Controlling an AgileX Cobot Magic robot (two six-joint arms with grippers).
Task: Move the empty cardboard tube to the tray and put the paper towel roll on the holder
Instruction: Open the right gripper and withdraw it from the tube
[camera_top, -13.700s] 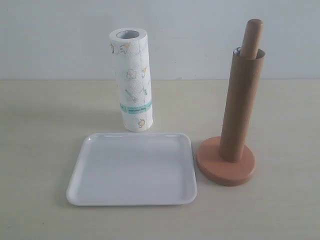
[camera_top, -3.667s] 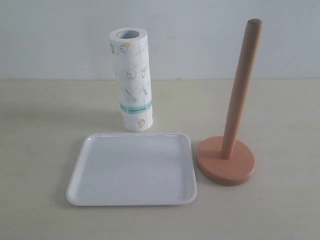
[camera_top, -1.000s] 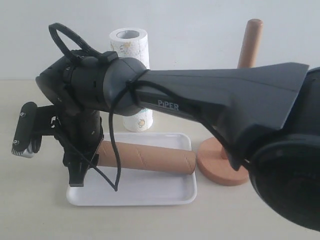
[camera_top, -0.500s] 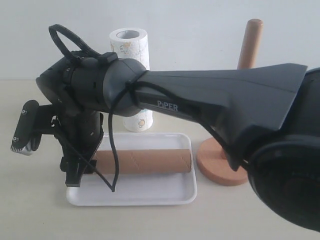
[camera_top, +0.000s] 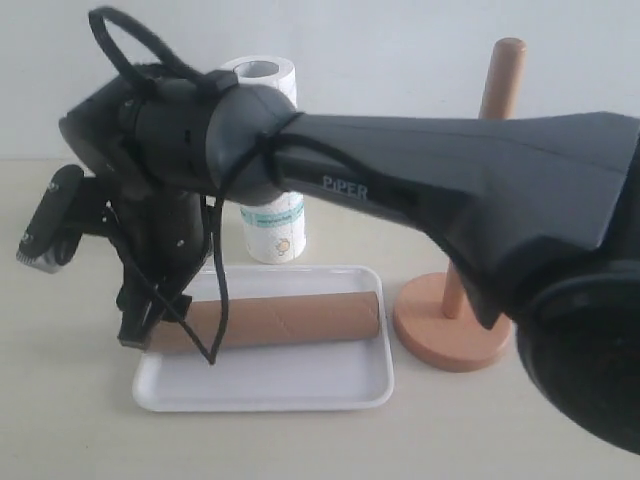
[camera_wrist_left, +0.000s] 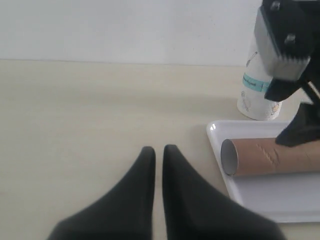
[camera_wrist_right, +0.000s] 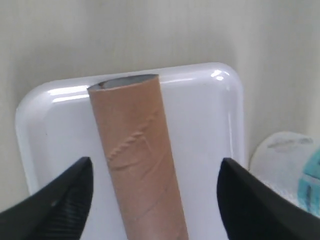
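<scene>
The empty cardboard tube lies flat on its side in the white tray. My right gripper reaches across over the tube's left end, open, with both fingers well clear of the cardboard. Behind the tray the paper towel roll stands upright, partly hidden by the arm. The holder stands bare to the right of the tray. My left gripper is shut on nothing, over the table to the left of the tray.
The dark right arm stretches across the middle of the exterior view and hides part of the holder's pole. A pale wall runs along the table's back edge.
The tube, tilted with one end raised a second ago, now lies flat in the tray. The right jaws have spread away from it and the arm has risen a little.
</scene>
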